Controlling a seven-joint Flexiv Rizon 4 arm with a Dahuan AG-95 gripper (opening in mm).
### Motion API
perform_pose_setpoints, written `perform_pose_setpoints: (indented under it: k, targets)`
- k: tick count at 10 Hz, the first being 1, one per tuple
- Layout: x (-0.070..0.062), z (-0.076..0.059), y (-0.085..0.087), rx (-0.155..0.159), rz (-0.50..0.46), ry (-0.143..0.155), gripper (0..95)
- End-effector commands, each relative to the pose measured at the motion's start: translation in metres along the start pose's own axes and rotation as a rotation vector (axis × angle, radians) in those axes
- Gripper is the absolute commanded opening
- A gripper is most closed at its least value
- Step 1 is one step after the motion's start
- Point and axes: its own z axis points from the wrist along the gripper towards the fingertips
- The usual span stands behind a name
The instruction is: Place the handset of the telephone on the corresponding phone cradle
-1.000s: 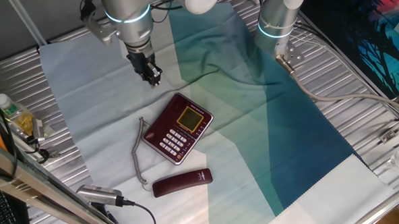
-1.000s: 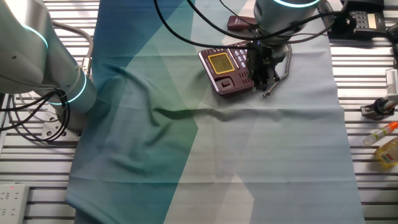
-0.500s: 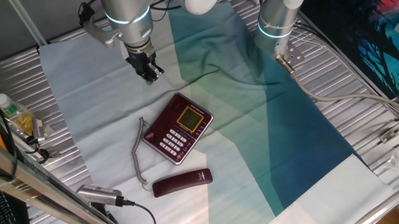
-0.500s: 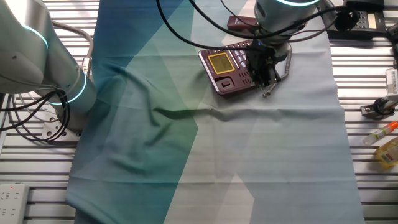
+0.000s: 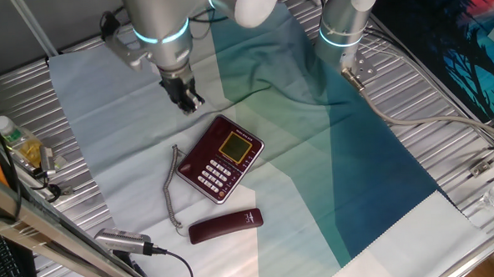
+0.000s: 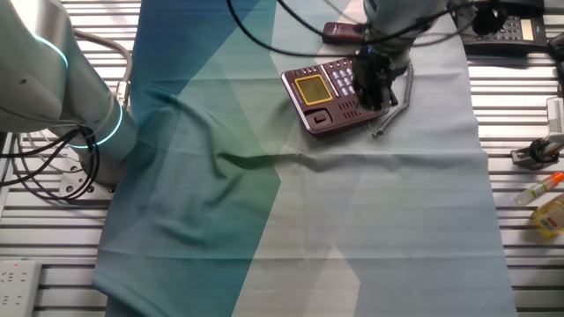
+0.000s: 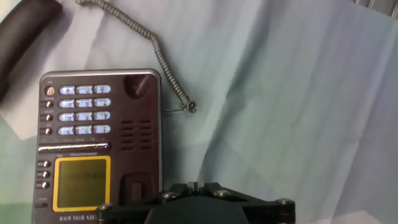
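One fixed view: gripper (image 5: 187, 101) hung above cloth beyond telephone (image 5: 221, 157); handset (image 5: 226, 225) lay on cloth near phone's keypad end, apart from it | Other fixed view: gripper (image 6: 374, 84) over phone's cord side; jaws' state indeterminable | Hand view: coiled cord (image 7: 152, 50) beside phone; handset end (image 7: 25, 28) at corner; jaws hidden.

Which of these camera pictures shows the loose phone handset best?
One fixed view: the whole handset lies on the cloth, off the telephone. The other fixed view shows only part of it behind the arm; the hand view catches one blurred end.
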Motion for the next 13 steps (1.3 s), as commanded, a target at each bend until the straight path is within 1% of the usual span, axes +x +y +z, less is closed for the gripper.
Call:
perform_pose_setpoints:
  k: [1,2,5,8,11,13]
  targets:
    - [-0.019,-0.005,0.013,-0.012,0.029,0.009,0.0]
    - [-0.023,-0.006,0.015,-0.011,0.034,0.015,0.0]
    - [-0.037,-0.011,0.024,-0.012,0.051,0.018,0.0]
    - [-0.037,-0.011,0.025,-0.011,0.049,0.022,0.0]
    - [-0.037,-0.011,0.024,-0.020,0.056,0.019,0.0]
    - [-0.037,-0.011,0.024,-0.019,0.060,0.028,0.0]
